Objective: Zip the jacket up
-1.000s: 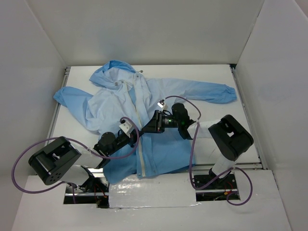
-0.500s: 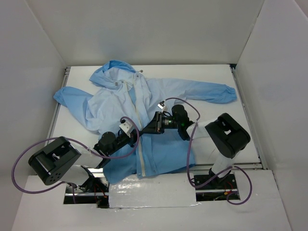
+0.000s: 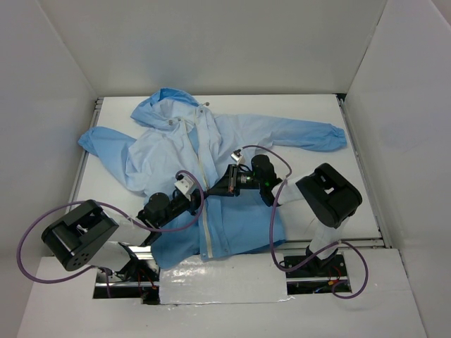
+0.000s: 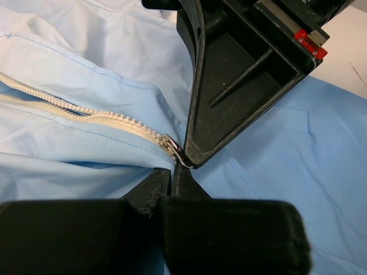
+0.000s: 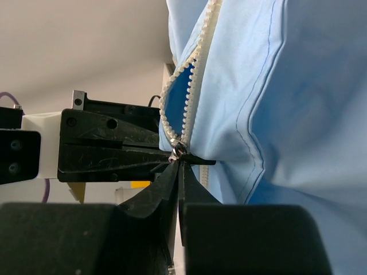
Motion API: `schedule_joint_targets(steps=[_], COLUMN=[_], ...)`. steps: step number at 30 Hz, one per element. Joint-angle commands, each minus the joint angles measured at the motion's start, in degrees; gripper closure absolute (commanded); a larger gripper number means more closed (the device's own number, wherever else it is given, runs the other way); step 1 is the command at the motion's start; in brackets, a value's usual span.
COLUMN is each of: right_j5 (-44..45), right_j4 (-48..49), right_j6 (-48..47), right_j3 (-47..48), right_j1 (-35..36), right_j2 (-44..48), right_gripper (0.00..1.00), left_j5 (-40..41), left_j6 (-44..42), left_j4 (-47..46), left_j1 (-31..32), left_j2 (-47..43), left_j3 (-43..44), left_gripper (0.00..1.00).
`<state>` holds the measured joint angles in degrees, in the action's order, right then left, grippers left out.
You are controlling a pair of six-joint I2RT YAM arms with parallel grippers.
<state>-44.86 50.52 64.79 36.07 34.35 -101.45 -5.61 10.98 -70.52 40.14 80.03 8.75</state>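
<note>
Jacket: large light-blue hooded jacket of thin fabric, spread front-up on the flat white counter. Hood toward the far left corner, one long sleeve stretched out to the right, the other bunched at the left edge.
Zipper: white toothed front zipper, joined from the hem up to the slider. Parted into two rows of teeth beyond it (darker blue fabric showing in the gap, clearest in the right wrist view).
Slider: small silver metal zipper slider, roughly midway up the jacket's front, right where the two arms' tips meet.
Left fingers: black left fingers, pressed together and pinching the jacket at the joined zipper just on the hem side of the slider.
Right fingers: black right fingers, pressed together on the zipper slider, tips touching the metal.
Arms: reaching in from opposite sides, the left from the near left and the right from the right, almost tip to tip above the jacket's front.
</note>
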Motion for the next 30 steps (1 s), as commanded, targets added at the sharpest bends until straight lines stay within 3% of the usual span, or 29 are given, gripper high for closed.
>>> schedule_joint_targets(steps=[1,3,12,14,16,21,30], right_j5=[1.18,1.62,2.15,1.53,0.66,-0.49,-0.93], right_j4=[1.25,0.55,4.40,7.65,12.02,22.31,29.10], right_j6=[-0.46,-0.55,2.26,3.31,5.25,10.16,14.39], right_j3=[0.75,0.93,-1.44,-2.06,-2.50,-3.55,-3.64], right_j1=[0.81,0.81,0.81,0.81,0.90,0.98,0.98], right_j2=[-0.15,0.11,2.04,1.61,0.47,-2.69,-5.25], right_gripper=[0.95,1.00,1.00,0.92,0.77,0.73,0.71], left_j5=[-3.62,-3.71,-3.45,-3.71,-3.71,-3.89,-3.45], left_j6=[0.97,1.06,1.06,1.15,1.32,1.50,1.41], left_j4=[-34.95,-34.95,-34.95,-34.95,-34.95,-34.95,-34.95], left_j1=[0.47,0.47,0.47,0.47,0.47,0.47,0.47], left_j2=[-0.93,-0.84,-0.84,-0.84,-0.75,-0.84,-1.28], left_j3=[1.44,1.44,1.44,1.44,1.53,1.53,1.09], left_gripper=[1.00,1.00,1.00,1.00,1.00,1.00,1.00])
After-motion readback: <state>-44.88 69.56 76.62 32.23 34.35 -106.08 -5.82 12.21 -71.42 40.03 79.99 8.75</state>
